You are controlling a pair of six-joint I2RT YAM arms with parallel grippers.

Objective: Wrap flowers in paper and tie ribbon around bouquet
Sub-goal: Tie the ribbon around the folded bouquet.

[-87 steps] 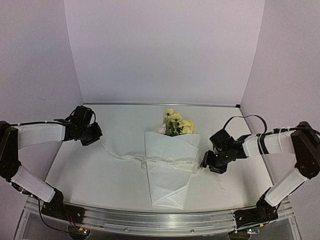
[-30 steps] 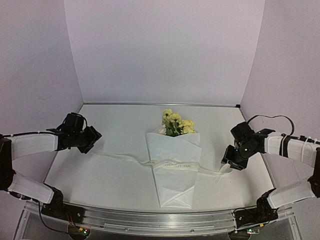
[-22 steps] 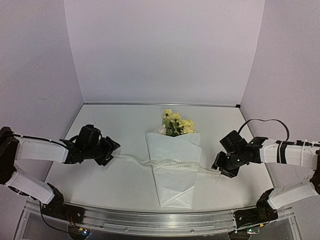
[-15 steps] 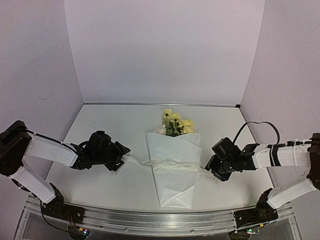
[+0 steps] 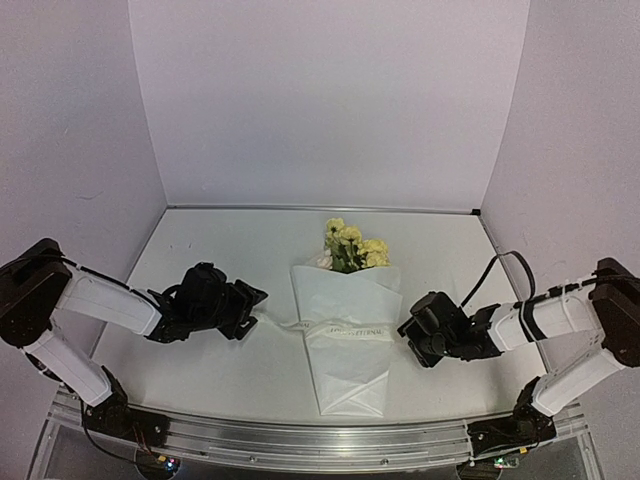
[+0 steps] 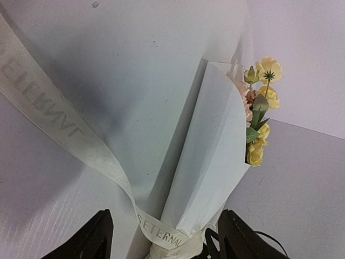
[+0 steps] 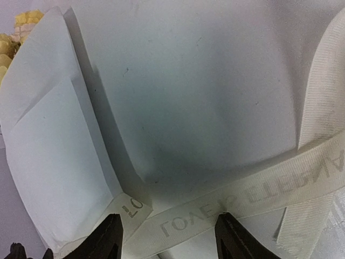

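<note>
The bouquet lies mid-table: yellow flowers (image 5: 352, 248) poke out of a white paper (image 5: 345, 375) cone, its tip toward the near edge. A cream ribbon (image 5: 345, 328) printed with letters crosses the cone's middle. My left gripper (image 5: 257, 298) is open just left of the cone; in its wrist view the ribbon (image 6: 70, 129) runs down between the open left gripper (image 6: 167, 244), beside the paper (image 6: 210, 162) and flowers (image 6: 262, 102). My right gripper (image 5: 406, 329) is at the cone's right edge; the right gripper (image 7: 170, 237) is open over the ribbon (image 7: 215, 211) on the paper (image 7: 188, 97).
The white table (image 5: 200, 370) is walled by pale lilac panels at the back and both sides. A metal rail (image 5: 300, 440) with the arm bases runs along the near edge. A black cable (image 5: 505, 265) loops off the right arm.
Both arms have swung inward from the table's sides to the bouquet. The ribbon tails, stretched out sideways before, still lie that way. The right jaws have spread wider.
</note>
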